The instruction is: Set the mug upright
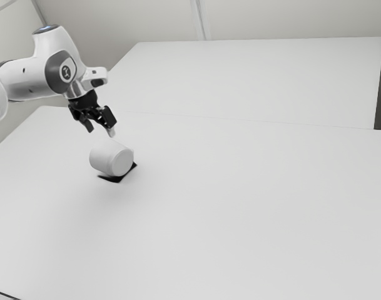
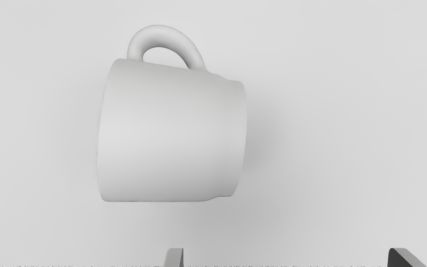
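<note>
- The mug (image 2: 172, 133) lies on its side on the worktop (image 1: 240, 200), toward the exterior view's left, so the upright pose the task asks for is not yet reached.
- Its narrower, stepped end, which I take for the base (image 2: 240, 137), faces the exterior view's right and somewhat near; the mouth would then face left and far.
- The handle (image 2: 161, 35) sticks out sideways, on the side of the mug away from the fingers (image 2: 175, 257).
- The hand (image 1: 101, 130) is spread, its two fingers well apart with nothing pinched between them.
- It hangs above the worktop, higher than the mug, off its side away from the handle and apart from it.
- The arm (image 1: 27, 78) reaches in from the exterior view's left, bends at the wrist and points the hand down, with a slight lean toward that view's right.
- Everything that counts seems left to do: line up over the mug, lower, close on it, lift, turn it base down, set it down and let go. I judge this to be the approach.
- The smooth, rounded wall could roll if one finger touched first, so the fingers should straddle it evenly before closing.
</note>
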